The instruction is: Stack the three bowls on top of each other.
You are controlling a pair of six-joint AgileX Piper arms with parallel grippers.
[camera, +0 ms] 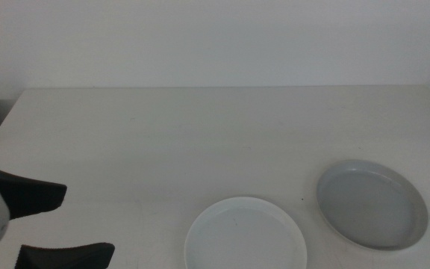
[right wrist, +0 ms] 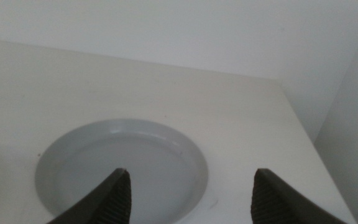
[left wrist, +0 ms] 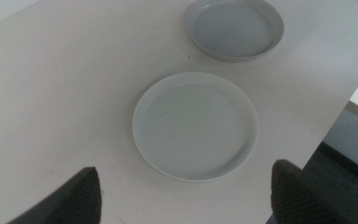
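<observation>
Two bowls in view: only white and grey show; third (mint green) bowl not seen in any view.
Left gripper (camera: 47,224): near-left corner of the middle view, jaws spread wide, holding nothing; its wrist view looks over the white bowl.
Right gripper (right wrist: 188,193): out of the middle view; wrist view shows jaws part open, empty, over the near rim of the grey bowl.
White bowl: shallow round white plate-like bowl (camera: 245,237) (left wrist: 194,124), upright at the near table edge, centre-right, partly cut by the frame bottom.
Grey bowl: shallow round light grey plate-like bowl (camera: 372,204) (left wrist: 235,28) (right wrist: 123,165), upright, just beside the white one to the right and slightly farther back, not touching.
Handling: judged rigid, light, smooth and slippery, possibly chippable; low thin rim is the only hold, so pinch one rim wall, inner and outer face.
Edges: white matte tabletop (camera: 200,134); white bowl close to the near edge, grey bowl near the right edge, so a slip could go off the table.
Open room: wide bare table behind and left of both bowls, up to the back wall (camera: 215,37).
</observation>
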